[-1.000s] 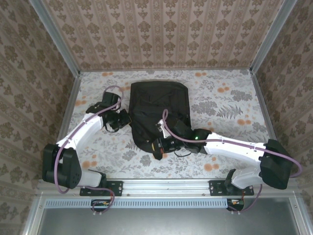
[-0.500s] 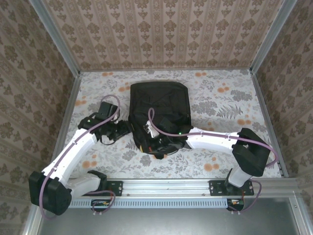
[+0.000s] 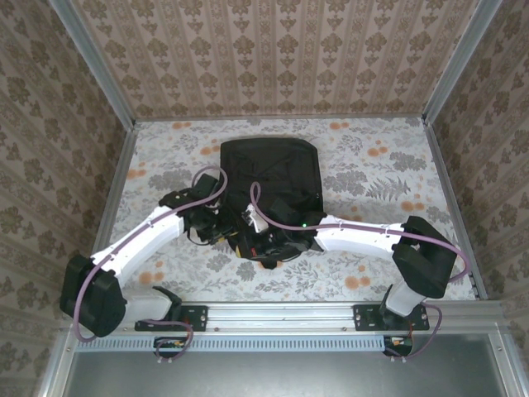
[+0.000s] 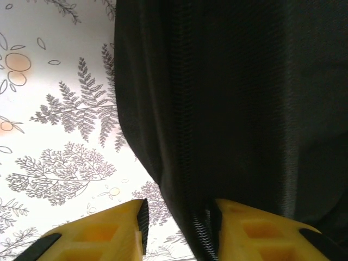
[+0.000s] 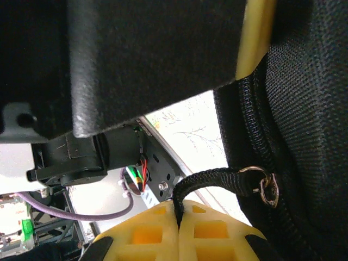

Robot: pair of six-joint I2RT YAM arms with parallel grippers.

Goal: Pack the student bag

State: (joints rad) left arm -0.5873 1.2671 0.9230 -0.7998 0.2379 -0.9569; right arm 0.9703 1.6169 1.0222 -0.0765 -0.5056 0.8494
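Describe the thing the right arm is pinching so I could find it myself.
Find the black backpack lying mid-table. At its near end, the right arm's yellow fingers pinch a thin black pull cord looped through a small metal ring. Unlike the zipper teeth beside it, it is a loose woven loop.

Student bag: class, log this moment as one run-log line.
task: pack student bag | left gripper: open, straddling bag's zipper edge | right gripper: shut on pull cord | bag: lying on table
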